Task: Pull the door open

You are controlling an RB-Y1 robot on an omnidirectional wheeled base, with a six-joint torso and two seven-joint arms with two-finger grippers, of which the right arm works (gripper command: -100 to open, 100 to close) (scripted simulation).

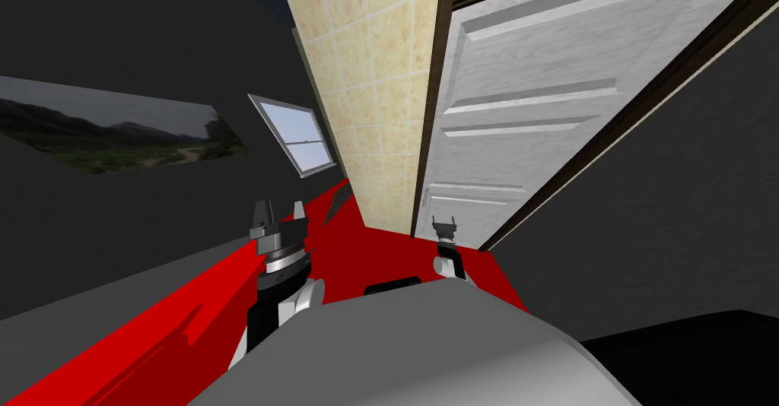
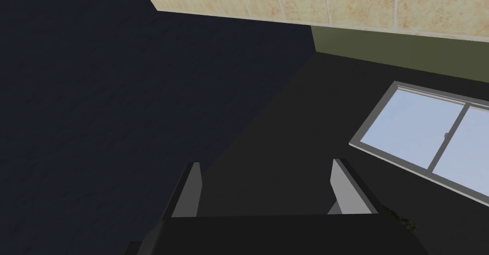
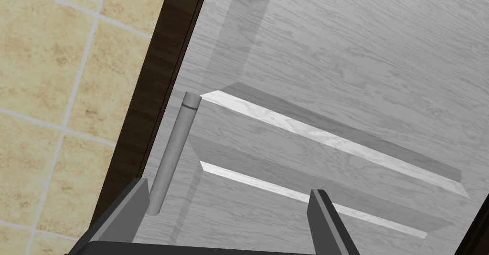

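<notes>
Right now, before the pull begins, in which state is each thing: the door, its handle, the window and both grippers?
door: looks shut, flush in its dark frame.
handle: free, not gripped; it stands close beside one finger of the right gripper.
right gripper: open, facing the door.
left gripper: open, holding nothing.
window: looks shut.

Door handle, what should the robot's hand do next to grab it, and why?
Probably slide the right gripper sideways until the grey handle sits centred between its jaws. The jaws stand open before the white door, but the handle lies far to one side of their gap, so closing now might miss it.
</notes>
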